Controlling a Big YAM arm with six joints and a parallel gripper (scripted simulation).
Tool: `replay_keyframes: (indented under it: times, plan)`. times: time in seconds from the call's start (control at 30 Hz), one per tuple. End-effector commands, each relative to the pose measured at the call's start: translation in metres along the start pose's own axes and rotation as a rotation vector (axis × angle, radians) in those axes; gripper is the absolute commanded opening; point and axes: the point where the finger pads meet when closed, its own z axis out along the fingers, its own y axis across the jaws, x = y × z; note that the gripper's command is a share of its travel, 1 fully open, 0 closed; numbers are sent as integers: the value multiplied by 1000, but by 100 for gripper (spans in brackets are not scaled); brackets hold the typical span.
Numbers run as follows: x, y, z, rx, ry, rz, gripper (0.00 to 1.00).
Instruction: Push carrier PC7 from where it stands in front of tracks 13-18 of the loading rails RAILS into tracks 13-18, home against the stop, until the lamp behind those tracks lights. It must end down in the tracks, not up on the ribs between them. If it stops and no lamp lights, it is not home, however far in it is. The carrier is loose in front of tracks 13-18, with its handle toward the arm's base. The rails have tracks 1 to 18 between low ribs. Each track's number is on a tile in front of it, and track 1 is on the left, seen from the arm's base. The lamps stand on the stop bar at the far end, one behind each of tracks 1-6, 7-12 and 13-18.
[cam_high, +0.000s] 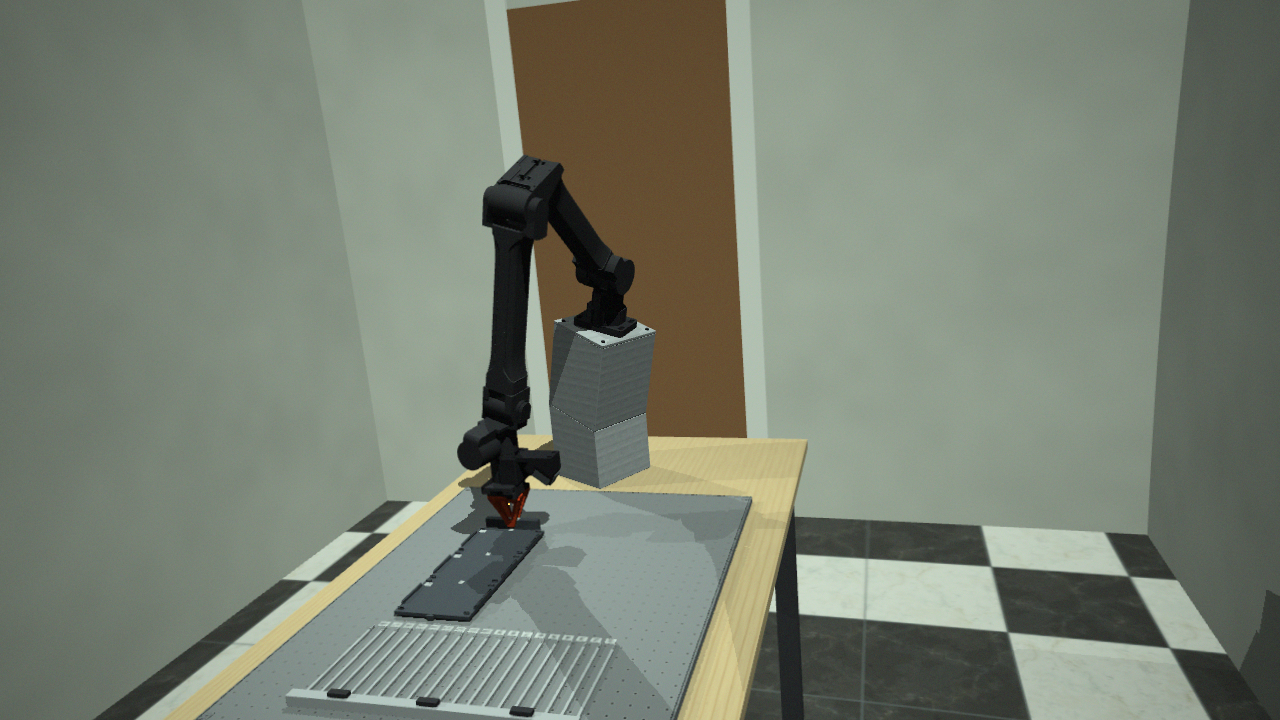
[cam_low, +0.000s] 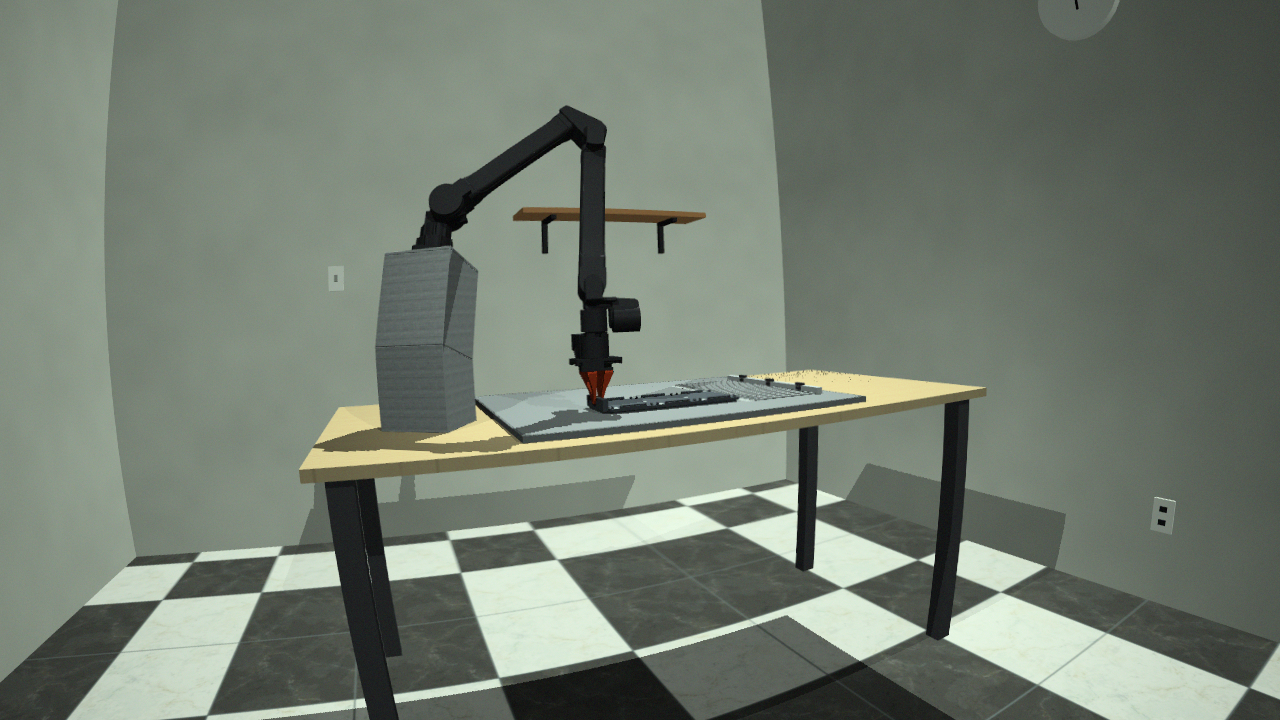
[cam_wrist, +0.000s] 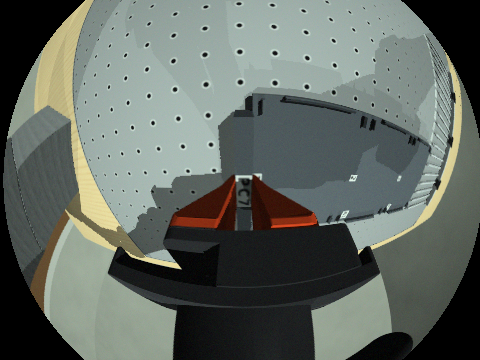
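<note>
The dark flat carrier PC7 (cam_high: 472, 573) lies on the grey perforated plate in front of the rails, its far end close to the number tiles. It also shows in the exterior view (cam_low: 666, 399) and the wrist view (cam_wrist: 334, 154). Its small handle (cam_wrist: 244, 194) sits at the end toward the arm's base. My gripper (cam_high: 509, 513), with red fingers, points straight down and is shut on that handle; it also shows in the exterior view (cam_low: 597, 394) and the wrist view (cam_wrist: 244, 196). The rails RAILS (cam_high: 477, 670) lie beyond the carrier. No lamp on the stop bar (cam_high: 427, 702) is lit.
The arm's grey pedestal (cam_high: 599, 402) stands on the wooden table behind the gripper. The perforated plate (cam_high: 626, 555) covers most of the table; its edge lies close beside the carrier's left side. The table edge drops off to the right.
</note>
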Motion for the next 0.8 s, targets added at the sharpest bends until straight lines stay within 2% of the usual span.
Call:
replay_keyframes:
  times: [0.0, 0.5, 0.53, 0.77]
  plan:
    - [0, -3, -2, 7, 1, -10, 0]
    - [0, -3, -2, 7, 1, -10, 0]
    - [0, 2, 5, -8, -2, -22, 0]
    - [10, 3, 3, -7, 0, -3, 0]
